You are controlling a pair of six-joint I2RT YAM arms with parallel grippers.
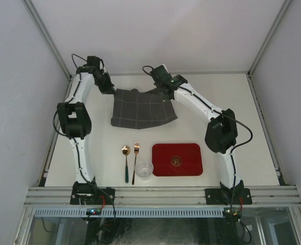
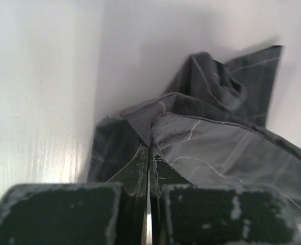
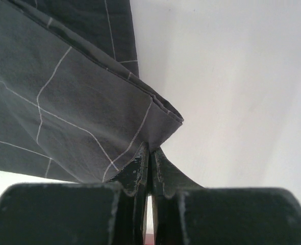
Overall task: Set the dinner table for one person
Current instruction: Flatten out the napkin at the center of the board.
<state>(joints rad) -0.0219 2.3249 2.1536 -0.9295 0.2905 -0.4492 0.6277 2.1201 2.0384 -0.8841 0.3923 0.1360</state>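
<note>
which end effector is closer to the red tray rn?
Right. The right end effector pinches the far right corner of the cloth, directly beyond the red tray. The left end effector pinches the far left corner, farther off to the left.

The cloth (image 1: 143, 108) is matt woven fabric, the spoon (image 1: 125, 151) and fork (image 1: 136, 149) shiny copper-toned metal, the dinner table (image 1: 229, 92) smooth.

Count taken on the worktop (image 1: 237, 102): there was one dark grey checked cloth (image 1: 140, 109), one red rectangular tray (image 1: 163, 164), one green-handled spoon (image 1: 126, 163), one copper-toned fork (image 1: 135, 162) and one small clear glass bowl (image 1: 144, 169).
</note>
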